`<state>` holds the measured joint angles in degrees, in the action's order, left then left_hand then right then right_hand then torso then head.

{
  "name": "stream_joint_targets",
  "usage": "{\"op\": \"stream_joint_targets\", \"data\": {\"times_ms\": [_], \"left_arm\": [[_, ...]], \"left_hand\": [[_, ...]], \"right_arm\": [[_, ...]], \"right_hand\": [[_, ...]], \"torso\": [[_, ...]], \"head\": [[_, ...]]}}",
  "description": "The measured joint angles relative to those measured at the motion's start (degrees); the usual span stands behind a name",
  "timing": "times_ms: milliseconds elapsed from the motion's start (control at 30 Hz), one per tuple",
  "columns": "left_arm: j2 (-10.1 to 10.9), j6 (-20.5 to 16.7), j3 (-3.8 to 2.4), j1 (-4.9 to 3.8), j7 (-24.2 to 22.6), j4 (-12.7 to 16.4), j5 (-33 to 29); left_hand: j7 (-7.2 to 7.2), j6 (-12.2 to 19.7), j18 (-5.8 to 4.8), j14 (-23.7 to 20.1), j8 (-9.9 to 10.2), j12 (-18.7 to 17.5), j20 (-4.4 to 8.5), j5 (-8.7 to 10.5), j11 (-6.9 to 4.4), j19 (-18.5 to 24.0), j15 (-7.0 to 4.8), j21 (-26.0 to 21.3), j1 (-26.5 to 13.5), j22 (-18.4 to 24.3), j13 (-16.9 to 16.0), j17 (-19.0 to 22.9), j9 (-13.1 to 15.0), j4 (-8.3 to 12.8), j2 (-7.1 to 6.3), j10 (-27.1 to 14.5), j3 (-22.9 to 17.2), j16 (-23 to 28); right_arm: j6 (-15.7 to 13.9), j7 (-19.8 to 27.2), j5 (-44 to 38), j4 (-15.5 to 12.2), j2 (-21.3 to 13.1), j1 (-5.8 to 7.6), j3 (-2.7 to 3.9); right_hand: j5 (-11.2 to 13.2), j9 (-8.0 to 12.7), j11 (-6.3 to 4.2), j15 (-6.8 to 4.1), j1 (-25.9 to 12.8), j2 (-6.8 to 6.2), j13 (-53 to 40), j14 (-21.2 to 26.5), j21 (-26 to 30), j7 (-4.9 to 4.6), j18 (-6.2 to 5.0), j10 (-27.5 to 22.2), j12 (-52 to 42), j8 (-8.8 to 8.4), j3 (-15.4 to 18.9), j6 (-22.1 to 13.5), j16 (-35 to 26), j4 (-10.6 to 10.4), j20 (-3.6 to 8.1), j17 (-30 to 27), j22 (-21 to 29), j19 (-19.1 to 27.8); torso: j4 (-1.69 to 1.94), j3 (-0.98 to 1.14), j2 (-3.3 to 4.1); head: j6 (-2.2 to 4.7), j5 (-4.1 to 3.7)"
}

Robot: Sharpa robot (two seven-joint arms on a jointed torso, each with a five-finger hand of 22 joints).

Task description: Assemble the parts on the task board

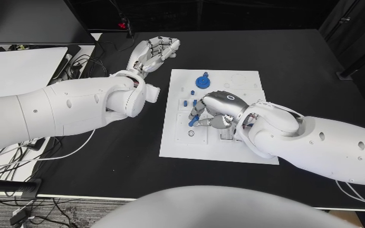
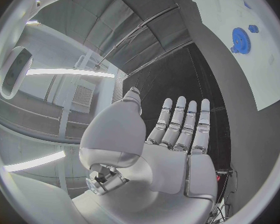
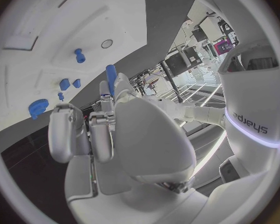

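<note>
The white task board [image 1: 228, 146] lies mid-table. A blue gear [image 1: 203, 82] sits on its far part, with small blue parts [image 1: 186, 103] nearer the left edge. My right hand [image 1: 213, 113] hovers low over the board's middle and pinches a slim blue peg [image 1: 194, 121] at its fingertips. In the right wrist view the blue peg [image 3: 110, 75] sticks out past the fingers [image 3: 102, 124], toward the board [image 3: 65, 20] with its gear [image 3: 38, 107]. My left hand [image 1: 156, 53] is held empty above the black table beyond the board's far left corner, fingers [image 2: 177, 124] straight; the gear [image 2: 240, 39] shows there too.
A white panel [image 1: 27, 64] and loose cables [image 1: 76, 67] sit at the table's left edge. The board has round and square recesses [image 1: 239, 79] on its far right part. Black table [image 1: 304, 64] surrounds the board to the right and rear.
</note>
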<state>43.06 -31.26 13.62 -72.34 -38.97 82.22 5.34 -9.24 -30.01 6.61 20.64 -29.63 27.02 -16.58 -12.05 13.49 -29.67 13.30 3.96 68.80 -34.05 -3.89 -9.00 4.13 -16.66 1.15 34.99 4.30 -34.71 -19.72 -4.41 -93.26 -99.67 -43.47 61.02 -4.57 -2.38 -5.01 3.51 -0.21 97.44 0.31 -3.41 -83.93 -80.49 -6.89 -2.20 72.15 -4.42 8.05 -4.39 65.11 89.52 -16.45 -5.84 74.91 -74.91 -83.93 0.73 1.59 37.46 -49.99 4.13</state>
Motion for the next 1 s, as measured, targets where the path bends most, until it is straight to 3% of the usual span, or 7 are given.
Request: {"op": "stream_joint_targets", "data": {"times_ms": [333,1000], "left_arm": [[0.0,0.0,0.00,0.00,0.0,0.0,0.0],[0.0,0.0,0.00,0.00,0.0,0.0,0.0]], "left_hand": [[0.00,0.0,0.00,0.0,0.0,0.0,0.00,0.00,0.00,0.0,0.00,0.0,0.0,0.0,0.0,0.0,0.0,0.0,0.00,0.0,0.0,0.0],[0.00,0.0,0.01,0.0,0.0,0.0,0.00,0.00,0.00,0.0,0.00,0.0,0.0,0.0,0.0,0.0,0.0,0.0,0.00,0.0,0.0,0.0]], "right_arm": [[3.2,0.0,-5.8,1.2,1.7,-1.09,-0.02],[6.5,-2.1,-10.4,2.4,3.3,-1.30,0.04]], "right_hand": [[-0.1,0.0,0.10,0.00,0.4,0.22,0.0,0.0,0.0,-0.05,0.00,-0.1,0.1,-0.20,-0.2,-0.1,0.0,0.2,0.00,0.0,0.0,0.0],[-0.1,0.1,0.20,0.00,0.4,0.22,0.1,0.0,0.2,-0.32,0.00,-0.2,0.5,-0.52,-0.3,-0.1,0.0,0.0,0.00,0.0,0.0,0.0]], "torso": [[-0.05,0.02,-0.02],[-0.07,0.01,0.03]], "head": [[0.00,0.02],[0.00,-0.24]]}}
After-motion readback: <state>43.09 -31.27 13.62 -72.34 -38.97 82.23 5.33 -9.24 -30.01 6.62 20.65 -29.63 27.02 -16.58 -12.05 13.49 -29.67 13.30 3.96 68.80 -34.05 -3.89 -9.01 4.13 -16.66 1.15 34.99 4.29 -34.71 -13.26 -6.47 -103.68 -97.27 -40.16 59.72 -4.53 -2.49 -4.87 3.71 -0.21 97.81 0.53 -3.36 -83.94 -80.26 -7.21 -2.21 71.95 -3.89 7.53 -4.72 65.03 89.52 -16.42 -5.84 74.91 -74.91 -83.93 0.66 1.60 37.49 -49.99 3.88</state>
